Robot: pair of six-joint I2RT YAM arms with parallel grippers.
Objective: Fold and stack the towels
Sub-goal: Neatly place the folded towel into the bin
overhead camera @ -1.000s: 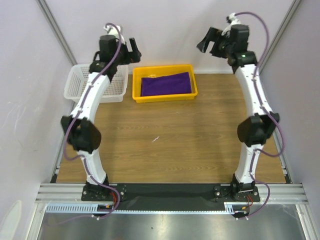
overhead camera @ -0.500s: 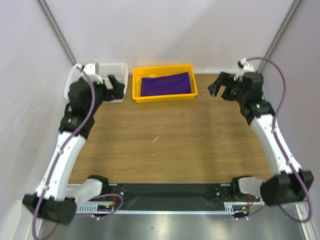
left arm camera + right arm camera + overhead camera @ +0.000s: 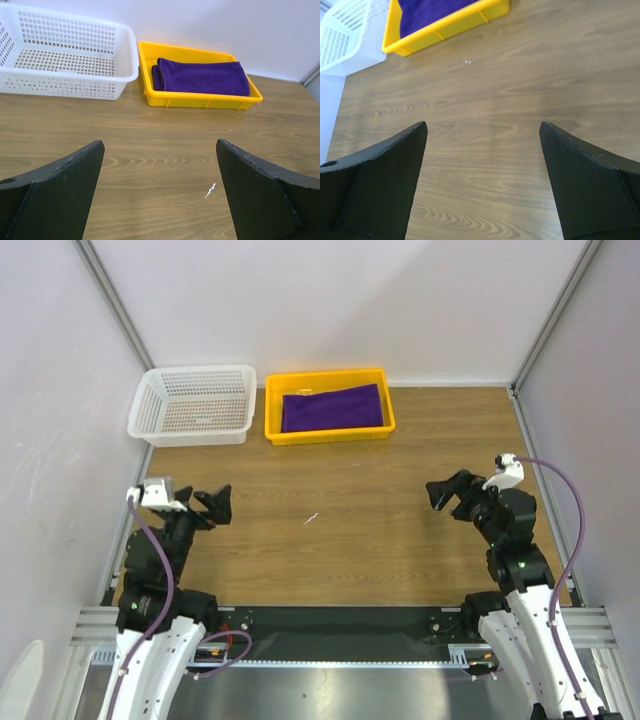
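Observation:
The purple towels (image 3: 333,408) lie folded in a stack inside the yellow tray (image 3: 330,437) at the back of the table. The left wrist view shows the same towels (image 3: 202,77) in the tray (image 3: 200,103), and they also show top left in the right wrist view (image 3: 430,12). My left gripper (image 3: 215,505) is held well above the table near the front left, open and holding nothing (image 3: 160,142). Front right, my right gripper (image 3: 452,498) is open and also holds nothing (image 3: 483,124). Both are far from the tray, with bare wood between their fingers.
A white mesh basket (image 3: 190,430) stands left of the yellow tray, also seen from the left wrist (image 3: 65,85). A small white scrap (image 3: 312,518) lies mid-table. Grey walls and metal posts close in the back and both sides.
Both arms have swung down and back from the far end of the table to poses well above the table, nearer the front edge. The grippers stayed open. The towels and tray have not moved.

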